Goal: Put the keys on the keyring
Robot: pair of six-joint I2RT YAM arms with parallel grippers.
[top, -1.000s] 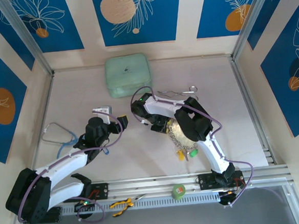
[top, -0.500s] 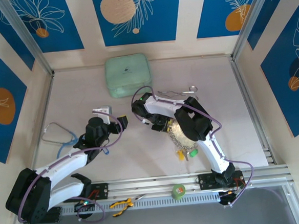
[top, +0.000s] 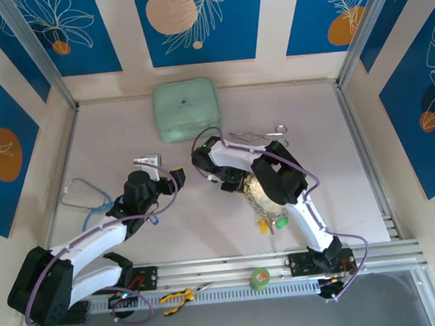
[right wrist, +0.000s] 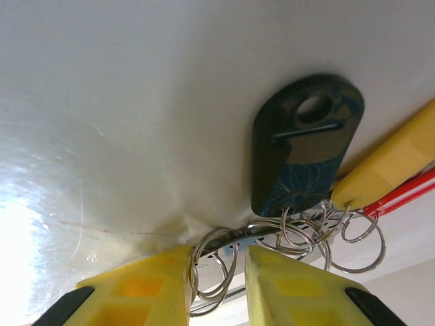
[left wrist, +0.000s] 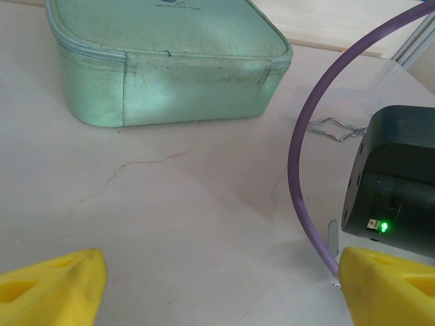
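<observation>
Keys (top: pixel 264 206) lie bunched toward the tabletop's near edge, right of centre. Some can be seen on the keyring (top: pixel 85 194), which rests among them, partly under the right arm. The right gripper (right wrist: pixel 217 275) pinches their small wire rings narrowly, and the left gripper (left wrist: pixel 217 292) hangs wide and empty to the left of keyring and keys. By this, not all the threading is left.

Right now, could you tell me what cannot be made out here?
Right wrist: whether the right gripper grips the small rings; bottom edge cuts the contact.
Top external: the keyring is too thin to trace among the keys, partly under the right arm.
Left wrist: forceps half hidden behind the right arm.
</observation>
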